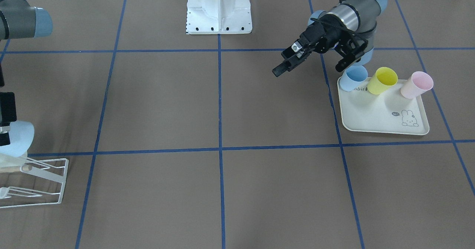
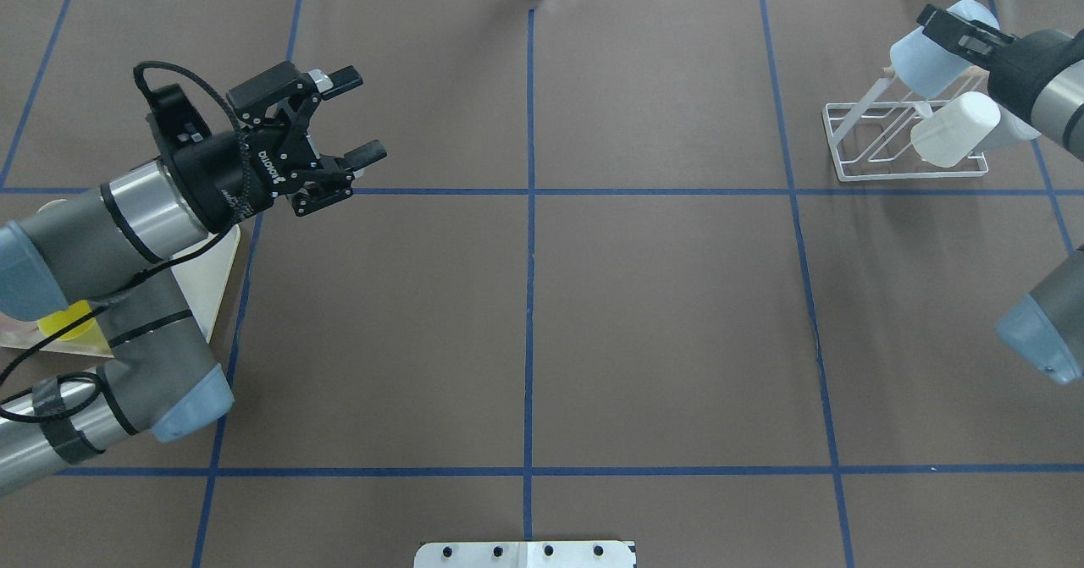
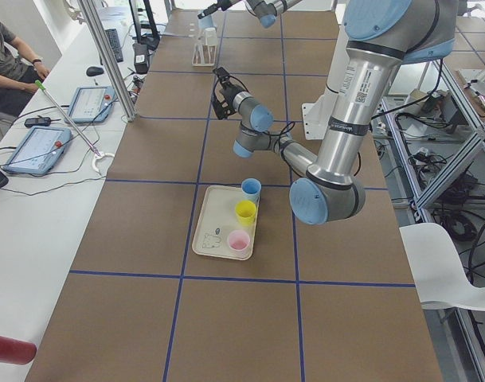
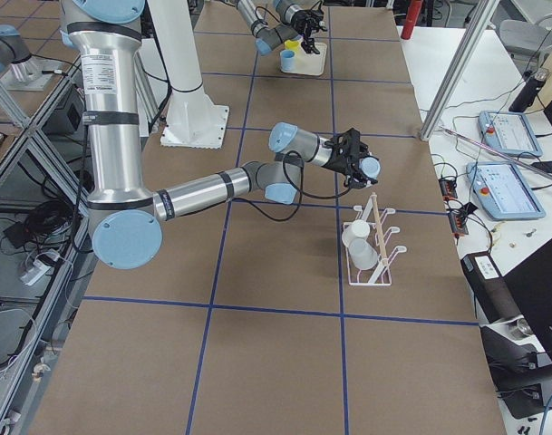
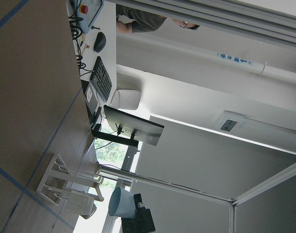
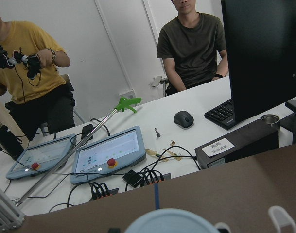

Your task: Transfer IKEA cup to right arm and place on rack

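So the right gripper (image 2: 953,47) is clamped on a light blue plastic cup (image 2: 923,64). It holds the cup tipped on its side in the air, right by the upper end of the light wooden dowel (image 4: 379,227) on the small white wire rack (image 2: 885,140). Honestly can't tell if the cup is touching the dowel tip or just next to it. A white plastic cup (image 2: 953,132) sits tilted on one of the rack's prongs, just beside the blue one.

Way over at the other end of the brown table with blue tape lines (image 2: 660,314), the left gripper (image 2: 362,115) hangs in the air, fingers spread wide with nothing between them. Near it is a cream rabbit-print tray (image 1: 382,124) with three cups standing in a row along one edge: a second pale blue cup (image 1: 354,78), a yellow cup (image 1: 384,80) and a pink cup (image 1: 417,84).
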You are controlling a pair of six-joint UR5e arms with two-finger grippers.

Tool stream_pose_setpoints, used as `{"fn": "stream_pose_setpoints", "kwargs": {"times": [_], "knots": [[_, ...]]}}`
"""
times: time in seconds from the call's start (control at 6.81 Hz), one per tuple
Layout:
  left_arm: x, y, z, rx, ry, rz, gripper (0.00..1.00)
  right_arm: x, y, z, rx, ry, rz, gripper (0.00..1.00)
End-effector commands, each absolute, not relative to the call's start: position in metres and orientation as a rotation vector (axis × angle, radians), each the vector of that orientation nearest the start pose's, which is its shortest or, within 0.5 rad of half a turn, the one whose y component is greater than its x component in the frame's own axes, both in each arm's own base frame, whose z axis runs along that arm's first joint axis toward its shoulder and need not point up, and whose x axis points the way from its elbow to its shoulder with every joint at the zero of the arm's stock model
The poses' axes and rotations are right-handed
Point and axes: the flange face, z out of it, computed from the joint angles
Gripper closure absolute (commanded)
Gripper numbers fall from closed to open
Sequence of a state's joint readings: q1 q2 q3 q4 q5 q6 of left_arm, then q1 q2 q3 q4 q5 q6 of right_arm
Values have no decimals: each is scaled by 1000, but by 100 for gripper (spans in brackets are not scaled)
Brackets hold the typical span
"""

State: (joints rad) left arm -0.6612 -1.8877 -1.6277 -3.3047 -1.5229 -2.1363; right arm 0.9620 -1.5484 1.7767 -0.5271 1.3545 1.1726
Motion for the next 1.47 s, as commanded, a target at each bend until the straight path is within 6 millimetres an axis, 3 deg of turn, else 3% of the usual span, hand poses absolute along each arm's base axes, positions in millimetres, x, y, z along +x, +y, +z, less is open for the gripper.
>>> {"fn": "stream_pose_setpoints", "kwargs": {"times": [0.0,0.29,0.44,0.59,0.88,1.32], "knots": [[247,-448,347,317,2020,-603,0,-155,-505,461,1006,-723,536,100],[181,-434,408,504,1804,-414,0,-164,-510,464,981,-684,526,100],[149,-435,428,562,1709,-345,0,-179,-508,459,972,-697,503,100],[129,-429,444,612,1641,-277,0,-195,-504,457,961,-714,477,100],[121,-428,451,617,1623,-280,0,-208,-502,467,946,-700,445,100],[121,-426,454,612,1620,-283,0,-209,-504,476,961,-644,373,100]]}}
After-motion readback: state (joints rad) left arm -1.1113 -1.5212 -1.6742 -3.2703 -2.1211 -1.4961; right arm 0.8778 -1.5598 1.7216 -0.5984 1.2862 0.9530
